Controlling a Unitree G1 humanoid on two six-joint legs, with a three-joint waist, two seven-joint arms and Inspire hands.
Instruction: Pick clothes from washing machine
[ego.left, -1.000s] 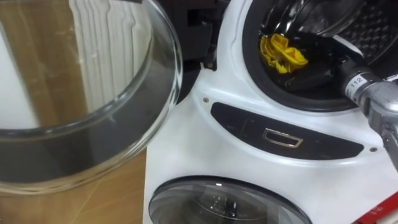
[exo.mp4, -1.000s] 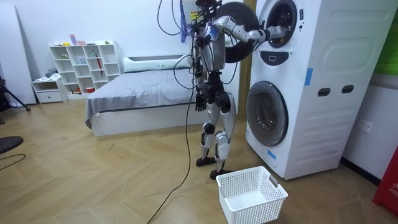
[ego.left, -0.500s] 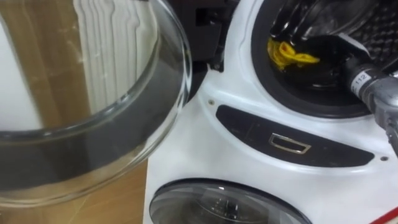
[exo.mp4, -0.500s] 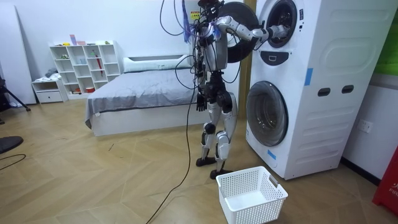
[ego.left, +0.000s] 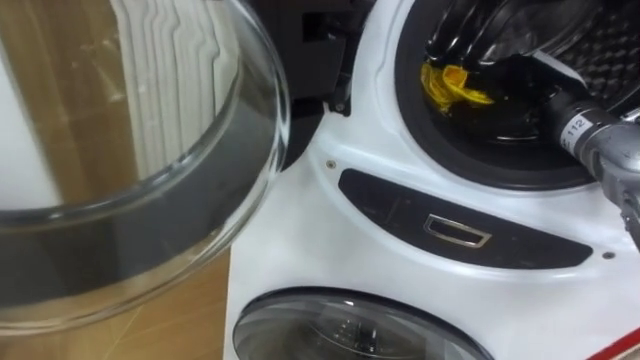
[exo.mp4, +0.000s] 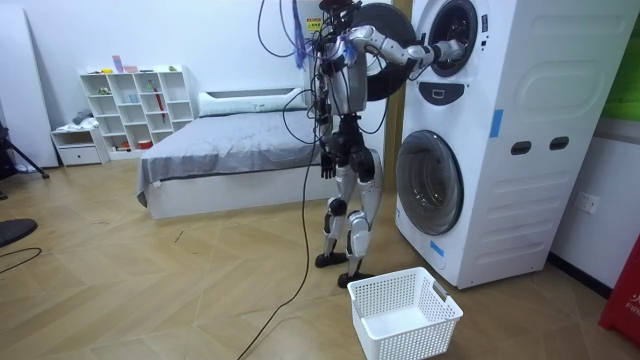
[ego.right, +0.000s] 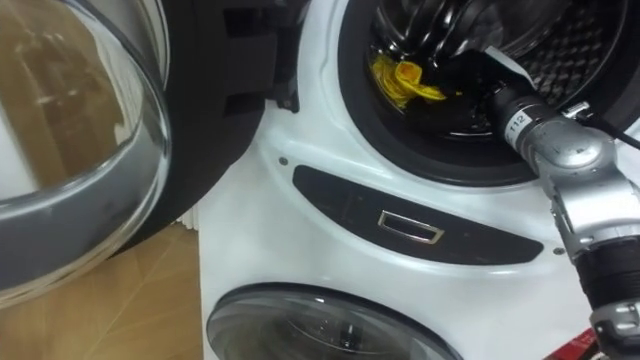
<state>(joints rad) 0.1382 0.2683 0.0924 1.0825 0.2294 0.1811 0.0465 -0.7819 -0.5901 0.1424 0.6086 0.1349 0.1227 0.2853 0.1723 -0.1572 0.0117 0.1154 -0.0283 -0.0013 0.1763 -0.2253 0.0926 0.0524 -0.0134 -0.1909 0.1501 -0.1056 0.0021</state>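
Of the two stacked washing machines (exo.mp4: 500, 150), the upper has its round door (ego.left: 150, 200) open to the left, and in its drum (ego.left: 600, 50) the right hand (ego.left: 475, 30) grasps the single yellow cloth (ego.left: 450, 85) from above, while the left hand (exo.mp4: 327, 160) hangs low and one white basket (exo.mp4: 405, 312) stands on the floor nearby.

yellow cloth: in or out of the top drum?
In. The yellow cloth lies inside the drum, past the opening's rim, right hand over it.

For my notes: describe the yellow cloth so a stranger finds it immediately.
Find the white stacked washing machine; its upper drum is open. Inside, just under the right hand, is a crumpled yellow cloth, the only bright thing there.
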